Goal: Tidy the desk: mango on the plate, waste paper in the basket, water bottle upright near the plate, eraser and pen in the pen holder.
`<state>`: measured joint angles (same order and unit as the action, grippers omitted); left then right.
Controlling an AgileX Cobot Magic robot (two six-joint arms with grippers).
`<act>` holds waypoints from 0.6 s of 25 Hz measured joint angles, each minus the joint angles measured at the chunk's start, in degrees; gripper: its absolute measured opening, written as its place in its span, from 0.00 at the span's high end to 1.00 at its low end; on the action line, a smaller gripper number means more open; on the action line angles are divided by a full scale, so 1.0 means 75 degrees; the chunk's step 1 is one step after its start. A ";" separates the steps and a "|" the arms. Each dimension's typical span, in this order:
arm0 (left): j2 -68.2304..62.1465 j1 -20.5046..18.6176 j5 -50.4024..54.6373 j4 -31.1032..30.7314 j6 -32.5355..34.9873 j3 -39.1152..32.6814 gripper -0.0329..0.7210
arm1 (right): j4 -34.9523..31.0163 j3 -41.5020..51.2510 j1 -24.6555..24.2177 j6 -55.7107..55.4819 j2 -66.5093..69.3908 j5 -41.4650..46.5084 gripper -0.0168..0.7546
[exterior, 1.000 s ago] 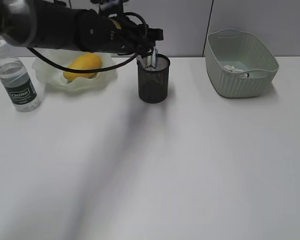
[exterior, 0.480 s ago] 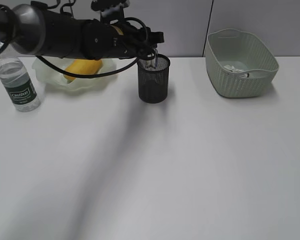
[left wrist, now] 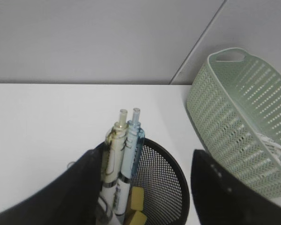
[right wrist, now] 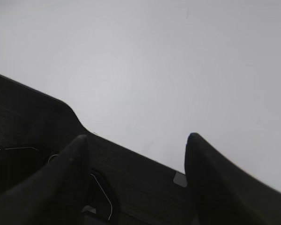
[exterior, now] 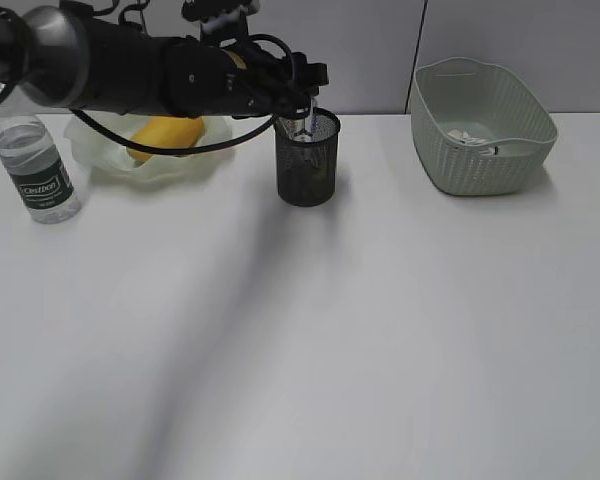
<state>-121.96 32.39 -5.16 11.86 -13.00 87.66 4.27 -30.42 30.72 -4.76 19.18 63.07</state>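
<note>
Pen holder (exterior: 307, 158) is sitting near the back of the bench (exterior: 310, 330), between the plate (exterior: 150, 150) and the basket (exterior: 483, 125). My left end effector (left wrist: 145, 187) is parked right over it, fingers spread apart on either side of the rim and gripping nothing. From my left wrist view I can see two pens (left wrist: 123, 154) standing upright inside the mesh cup, leaning against the near wall, one with a yellowish barrel and one with a light blue clip, plus a couple of small tan blocks (left wrist: 136, 208) down at the bottom, probably the eraser but I can't say for sure.

Mango (exterior: 165, 132) is lying in the plate, partly hidden behind my left arm. Water bottle (exterior: 35, 165) stands upright just left of the plate, cap hidden behind the arm. Waste paper (exterior: 467, 137) shows as a white scrap inside the basket.

My right end effector (right wrist: 136, 154) is off on its own over bare bench, fingers wide apart and empty.
</note>
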 joint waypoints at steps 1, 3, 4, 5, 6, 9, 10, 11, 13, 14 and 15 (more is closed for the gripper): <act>0.0043 0.0000 0.0108 0.0000 0.0000 0.0000 0.34 | 0.0000 0.0003 0.0000 0.0000 0.0000 -0.0006 0.33; 0.0227 0.0000 0.0466 -0.0098 -0.0007 0.0000 0.34 | 0.0000 0.0003 0.0000 0.0000 0.0000 -0.0019 0.33; 0.0384 0.0000 0.0688 -0.0333 -0.0007 0.0000 0.34 | 0.0000 0.0017 0.0000 0.0000 0.0000 -0.0034 0.33; 0.0565 0.0000 0.1006 -0.0541 -0.0007 0.0000 0.34 | 0.0000 0.0017 0.0000 0.0000 0.0000 -0.0041 0.33; 0.0732 0.0000 0.1288 -0.0735 -0.0007 0.0000 0.34 | 0.0000 0.0017 0.0000 0.0000 0.0000 -0.0041 0.33; 0.1335 0.0007 0.2673 -0.1395 -0.0007 0.0000 0.34 | 0.0000 0.0017 0.0000 0.0000 0.0000 -0.0057 0.33; 0.1548 0.0014 0.3122 -0.1535 0.0001 0.0000 0.34 | 0.0000 0.0017 0.0000 0.0000 0.0000 -0.0056 0.33; 0.1759 0.0014 0.3685 -0.1639 0.0000 0.0000 0.34 | 0.0000 0.0017 0.0000 0.0000 0.0000 -0.0056 0.33; 0.2136 0.0014 0.4791 -0.1899 0.0000 0.0000 0.34 | 0.0000 0.0017 0.0000 0.0000 0.0000 -0.0056 0.33; 0.2334 0.0014 0.5241 -0.2008 0.0000 0.0000 0.34 | 0.0000 0.0017 0.0000 0.0000 0.0000 -0.0059 0.33; 0.2524 0.0014 0.5766 -0.2111 0.0000 0.0000 0.34 | 0.0000 0.0027 0.0000 0.0000 0.0000 -0.0073 0.33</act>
<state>-103.02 32.49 38.09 -3.97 -13.00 87.66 4.27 -30.22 30.72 -4.76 19.18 62.52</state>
